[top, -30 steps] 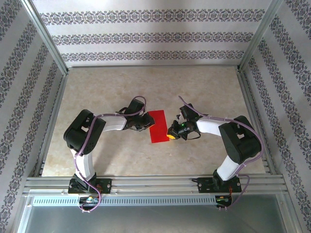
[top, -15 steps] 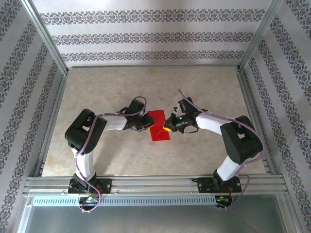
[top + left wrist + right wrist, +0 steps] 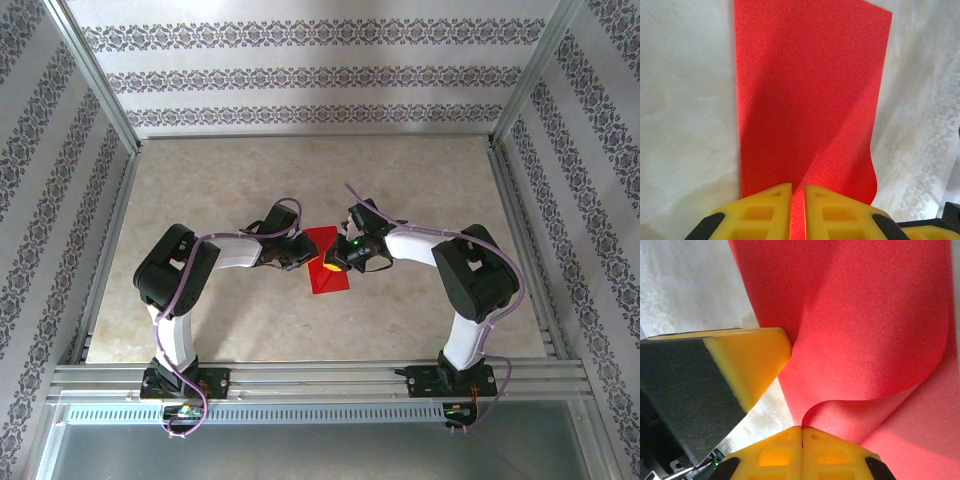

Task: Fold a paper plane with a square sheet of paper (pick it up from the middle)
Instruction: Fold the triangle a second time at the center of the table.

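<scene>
Top external view: showing a thin, bright red, plain oblong sheet of paper (image 3: 322, 240) lying near the middle of the pale marbled counter (image 3: 250, 180), between the two arms. Reaching in from the left with the left jaws and meeting the sheet at its left edge. Reaching in from the right with the right jaws and pinching the sheet near its middle, close beside the left jaws, with a spot of yellow pad showing against the red.

Left wrist view: looking along the sheet (image 3: 810, 90), lying mostly flat on the counter and bowing upward along one long edge near the jaws. Holding the left jaws nearly together, with the yellow foam pads (image 3: 765, 210) standing a narrow slit apart and a thin red strip showing in the slit. Resting part open over the sheet.

Right wrist view: pressing the right jaws fully together, with the yellow pads (image 3: 775, 455) meeting along a fine seam. Pinching, at the pad tips, the lip of a raised flap of the sheet (image 3: 865, 315). Carrying that flap up and over the layer beneath in a soft, round curl. Standing just beside the curl with one yellow-and-black pad (image 3: 750, 365) belonging to the left jaws, above bare counter.
</scene>
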Action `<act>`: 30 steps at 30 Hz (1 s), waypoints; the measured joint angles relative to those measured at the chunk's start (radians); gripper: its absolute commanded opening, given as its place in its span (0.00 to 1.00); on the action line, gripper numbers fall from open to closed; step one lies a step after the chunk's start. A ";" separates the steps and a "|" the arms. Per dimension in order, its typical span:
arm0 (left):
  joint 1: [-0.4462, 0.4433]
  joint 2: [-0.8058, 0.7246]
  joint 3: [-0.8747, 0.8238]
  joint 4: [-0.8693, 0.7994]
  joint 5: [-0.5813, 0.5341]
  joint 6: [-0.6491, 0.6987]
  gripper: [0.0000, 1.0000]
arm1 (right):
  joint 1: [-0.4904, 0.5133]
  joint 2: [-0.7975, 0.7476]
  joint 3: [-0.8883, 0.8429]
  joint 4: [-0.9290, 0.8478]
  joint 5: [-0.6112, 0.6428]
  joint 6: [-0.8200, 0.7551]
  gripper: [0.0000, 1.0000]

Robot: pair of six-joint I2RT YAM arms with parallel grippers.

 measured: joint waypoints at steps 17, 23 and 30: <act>0.043 0.020 0.048 -0.058 -0.005 0.026 0.14 | 0.007 0.042 0.022 -0.007 0.010 -0.042 0.00; 0.043 0.023 0.050 -0.063 -0.004 0.026 0.14 | 0.007 0.054 0.030 0.002 0.010 -0.041 0.00; 0.043 0.023 0.050 -0.063 -0.004 0.026 0.14 | 0.020 0.064 0.054 0.012 0.010 -0.041 0.00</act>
